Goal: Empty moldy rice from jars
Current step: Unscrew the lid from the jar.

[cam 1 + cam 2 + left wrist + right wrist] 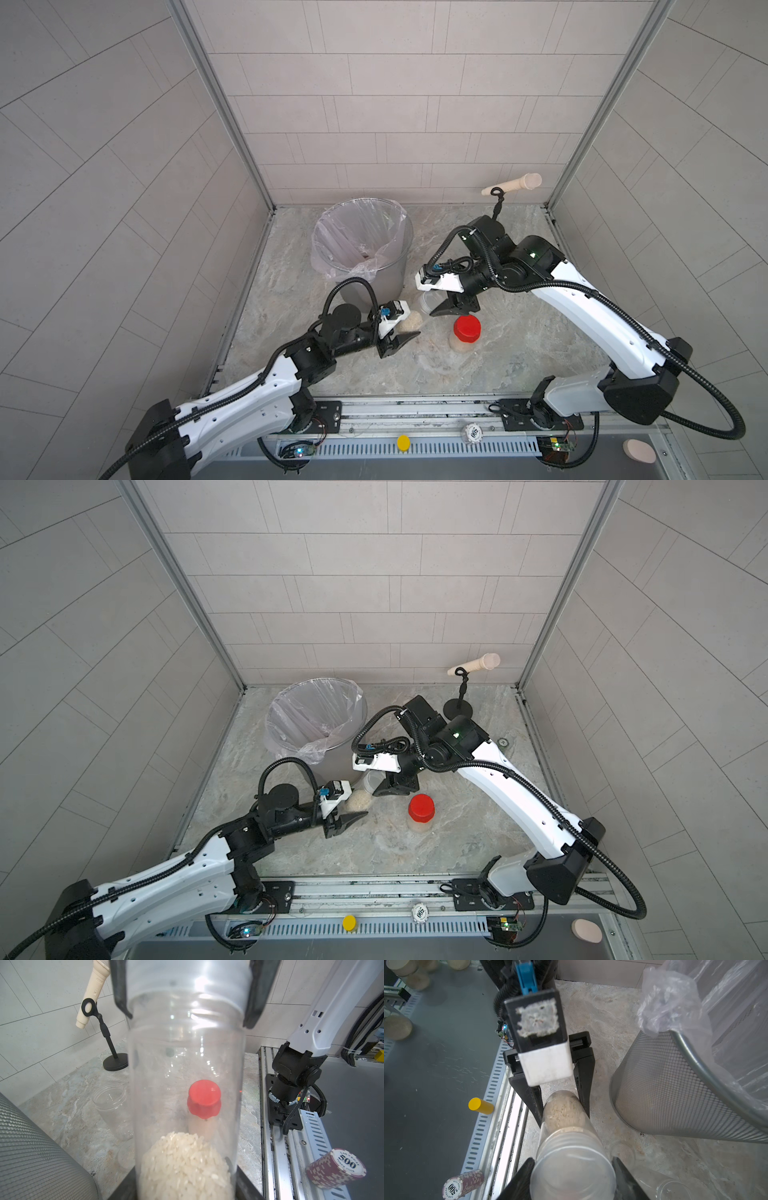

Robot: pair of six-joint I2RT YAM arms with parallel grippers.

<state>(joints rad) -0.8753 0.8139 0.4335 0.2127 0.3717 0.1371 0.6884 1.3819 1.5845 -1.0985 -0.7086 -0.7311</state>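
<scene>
Left gripper point(563, 1114): jaws clenched on the rice-filled end of the held jar point(187, 1088). One finger point(529, 1097) presses each side of the body.

Right gripper point(189, 1020): jaws clenched on the clear lid point(572, 1172), which sits on the mouth of the same jar. The jar therefore spans the gap between the two grippers. It lies on its side above the tabletop point(519, 357).

Moldy rice point(185, 1167): a pale grainy mass packed at the closed end of the held jar, next to the left jaws. The rest of the jar is see-through and bare. In a top view the rice point(411, 321) sits just near the bin point(386, 282) and left of the red-lidded jar point(466, 332).

Red-lidded jar: upright and capped, with pale contents in its lower part. It stands apart from both grippers on the near right of the held jar.

Empty jar point(110, 1105): upright on the tabletop with no lid, beside the held jar on its far side. A loose clear lid point(622, 1151) lies flat close by.

The bin is mesh-walled with a plastic liner point(670, 999) and stands at the far left of the tabletop.

A microphone point(513, 185) on a stand is at the far right. A poker chip stack point(336, 1167) and a yellow cylinder point(480, 1105) rest at the near edge, off the tabletop.
</scene>
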